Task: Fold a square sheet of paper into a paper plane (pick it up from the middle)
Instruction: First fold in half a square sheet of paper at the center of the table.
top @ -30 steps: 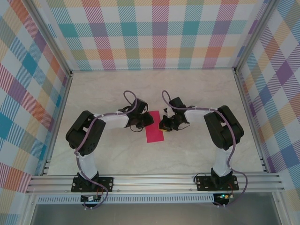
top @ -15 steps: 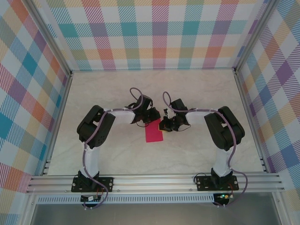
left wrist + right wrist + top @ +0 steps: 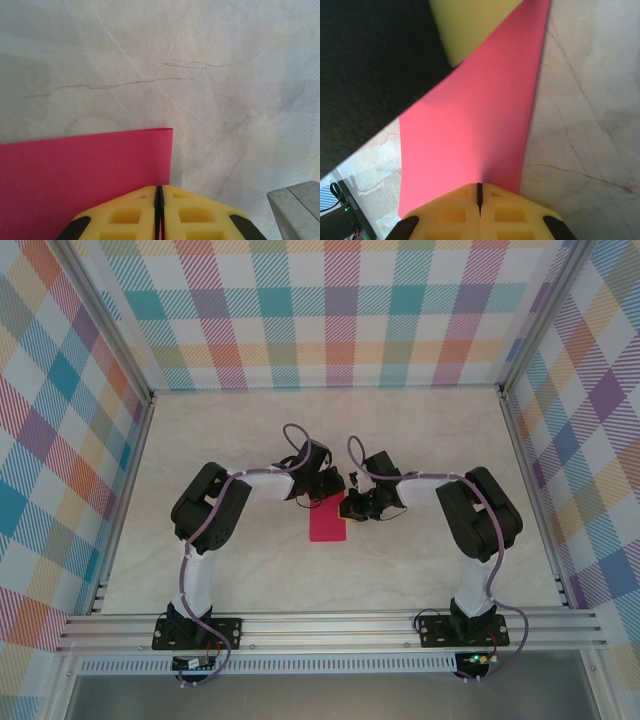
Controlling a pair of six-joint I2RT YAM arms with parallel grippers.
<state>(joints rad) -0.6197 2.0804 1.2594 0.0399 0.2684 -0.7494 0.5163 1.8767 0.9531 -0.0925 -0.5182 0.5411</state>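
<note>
From my station, the overhead feed showed both arms bent inward over the middle of the marble-patterned table [image 3: 420, 440], meeting at the crimson-pink sheet of paper [image 3: 328, 525], which looked like a narrow upright rectangle lying between the two arm bases and the far wall. The left gripper [image 3: 332, 490] sat at the sheet's far-right corner, and the right gripper [image 3: 350, 508] was just beside it on the sheet's right edge. On the left wrist feed I saw the left gripper [image 3: 159, 200] with its yellow jaws slightly open at the paper's edge, near the paper's corner. On the right wrist feed the right gripper [image 3: 479, 192] was clamped on the paper [image 3: 480, 115], which rose away from it as a tilted pink panel toward a yellow finger [image 3: 470, 30] of the left gripper.
</note>
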